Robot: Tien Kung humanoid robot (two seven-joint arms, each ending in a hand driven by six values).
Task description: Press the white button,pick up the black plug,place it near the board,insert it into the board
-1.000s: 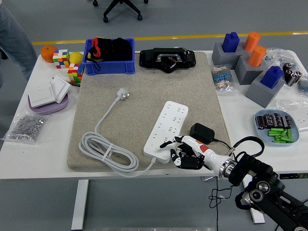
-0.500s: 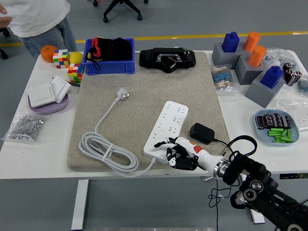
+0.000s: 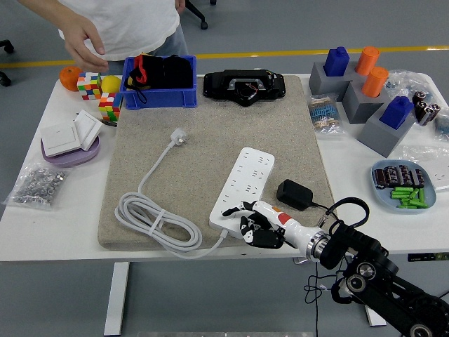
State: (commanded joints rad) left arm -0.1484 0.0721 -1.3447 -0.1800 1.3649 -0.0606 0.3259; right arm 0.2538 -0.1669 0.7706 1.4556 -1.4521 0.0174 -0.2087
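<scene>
A white power strip (image 3: 243, 187) lies slanted on the grey mat (image 3: 210, 140), its coiled white cable (image 3: 156, 219) and white plug (image 3: 180, 137) to the left. The black plug (image 3: 293, 194) rests on the mat just right of the strip. My right hand (image 3: 251, 223) reaches in from the lower right. Its index finger (image 3: 235, 209) points out over the strip's near end, and the other fingers are curled under. It holds nothing. I cannot make out the white button itself under the finger. My left hand is out of view.
A person stands at the far left with a hand (image 3: 84, 38) over the Rubik's cubes (image 3: 90, 85). A blue bin (image 3: 159, 83) and a black device (image 3: 243, 87) sit at the back. Grey blocks with coloured pegs (image 3: 361, 91) and a blue dish (image 3: 405, 184) stand right.
My right hand has slid left along the strip's near end, its index finger now out over it. The person has stepped up to the table's far left and reached a hand over it.
</scene>
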